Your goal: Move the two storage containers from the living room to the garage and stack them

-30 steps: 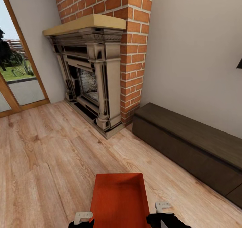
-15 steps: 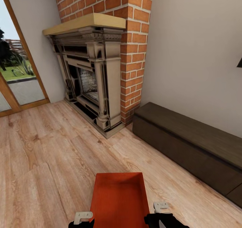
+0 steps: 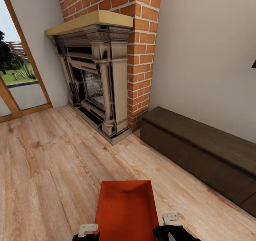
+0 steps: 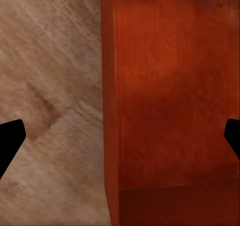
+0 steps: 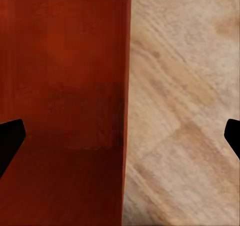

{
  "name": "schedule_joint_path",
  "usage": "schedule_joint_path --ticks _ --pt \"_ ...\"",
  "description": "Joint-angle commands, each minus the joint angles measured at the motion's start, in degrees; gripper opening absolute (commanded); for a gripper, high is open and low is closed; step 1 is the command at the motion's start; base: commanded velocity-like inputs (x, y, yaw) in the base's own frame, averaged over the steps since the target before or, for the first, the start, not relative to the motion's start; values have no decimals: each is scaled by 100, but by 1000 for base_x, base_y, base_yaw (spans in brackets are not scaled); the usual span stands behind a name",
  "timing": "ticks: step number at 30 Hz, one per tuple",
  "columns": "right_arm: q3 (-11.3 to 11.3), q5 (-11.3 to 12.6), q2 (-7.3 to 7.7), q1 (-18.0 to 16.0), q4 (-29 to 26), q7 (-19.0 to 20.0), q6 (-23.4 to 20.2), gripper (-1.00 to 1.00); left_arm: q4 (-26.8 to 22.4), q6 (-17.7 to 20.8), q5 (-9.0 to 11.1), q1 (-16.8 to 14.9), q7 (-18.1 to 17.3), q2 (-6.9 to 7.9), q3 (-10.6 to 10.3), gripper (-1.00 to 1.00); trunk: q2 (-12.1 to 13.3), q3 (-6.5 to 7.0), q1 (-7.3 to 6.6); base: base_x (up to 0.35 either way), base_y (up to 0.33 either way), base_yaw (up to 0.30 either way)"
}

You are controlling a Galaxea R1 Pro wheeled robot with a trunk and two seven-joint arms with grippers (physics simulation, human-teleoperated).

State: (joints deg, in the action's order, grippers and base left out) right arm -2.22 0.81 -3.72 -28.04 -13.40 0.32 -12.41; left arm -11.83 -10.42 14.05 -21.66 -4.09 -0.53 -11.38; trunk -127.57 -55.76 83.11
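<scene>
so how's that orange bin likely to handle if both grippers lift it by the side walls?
Probably light: the storage container is open-topped and looks empty. Its thin upright side walls may flex if squeezed. The left gripper and right gripper each straddle a wall with fingers wide apart, so the smooth plastic could slip unless the grip is firm. Flat bottom, unlikely to roll.

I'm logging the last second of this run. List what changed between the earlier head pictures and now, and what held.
The whole head view shifted a little: fireplace, dark cabinet and plank floor all sit slightly differently, so the camera moved, not the things. The storage container sits a touch higher in the picture. Unchanged: left gripper and right gripper flank the container's side walls, both open, with nothing newly taken or let go.
</scene>
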Motion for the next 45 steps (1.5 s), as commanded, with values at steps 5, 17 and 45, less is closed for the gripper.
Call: schedule_joint_path --ticks 5,17,45 --pt "-23 6 3 -3 -13 3 -34 100 13 -22 55 -5 -8 0 -40 100 -204 -95 109 0 0 0" --pt "-24 2 -5 -1 -13 3 -33 100 14 -30 63 -5 -5 0 -40 100 -525 -239 285 0 0 0" --pt "-24 -1 -6 -3 -13 3 -33 100 14 -31 63 -5 -6 0 -40 100 -1287 -580 702 0 0 0"
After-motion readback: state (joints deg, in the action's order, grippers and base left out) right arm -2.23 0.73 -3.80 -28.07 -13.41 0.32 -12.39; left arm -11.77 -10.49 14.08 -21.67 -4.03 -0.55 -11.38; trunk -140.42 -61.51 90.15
